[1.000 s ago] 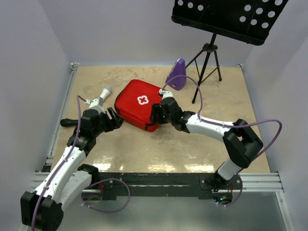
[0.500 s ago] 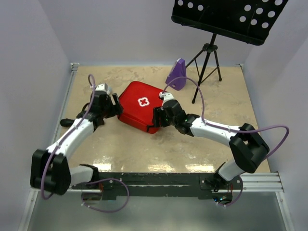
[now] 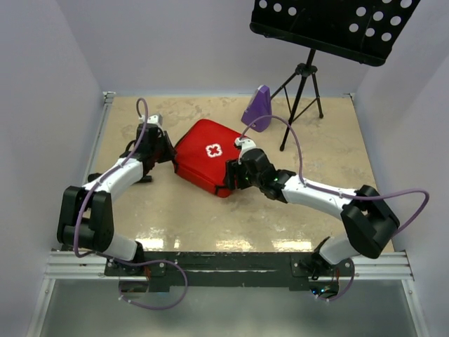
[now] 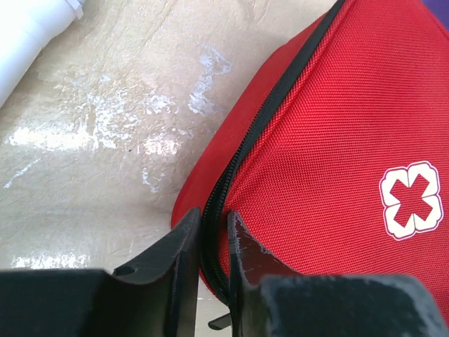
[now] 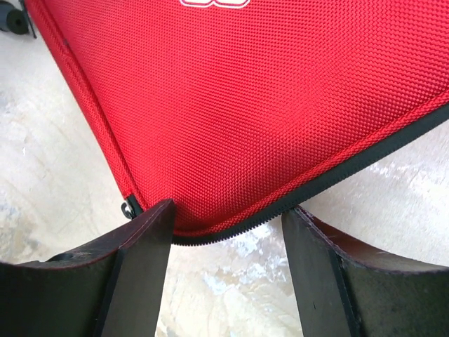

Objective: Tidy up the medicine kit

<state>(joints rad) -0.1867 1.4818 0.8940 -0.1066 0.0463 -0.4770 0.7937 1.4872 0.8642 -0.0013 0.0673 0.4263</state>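
The red medicine kit (image 3: 203, 156) with its white cross lies zipped shut in the middle of the table. My left gripper (image 3: 168, 149) is at its left corner. In the left wrist view the gripper (image 4: 210, 219) has its jaws almost together, pinching the black zipper band (image 4: 214, 210) of the kit (image 4: 337, 140). My right gripper (image 3: 233, 177) is at the near corner. In the right wrist view it (image 5: 228, 208) stands open, and the kit's (image 5: 245, 91) rounded corner sits between its two fingers (image 5: 144, 246).
A purple metronome-shaped object (image 3: 258, 109) stands behind the kit. A black music stand (image 3: 303, 77) is at the back right. A white bottle (image 4: 31, 24) lies on the table left of the kit. Grey walls close in the table on three sides.
My left arm has stretched forward from the near left to the kit's left corner, and its jaws have closed on the zipper edge. The right gripper has shifted slightly along the near corner.
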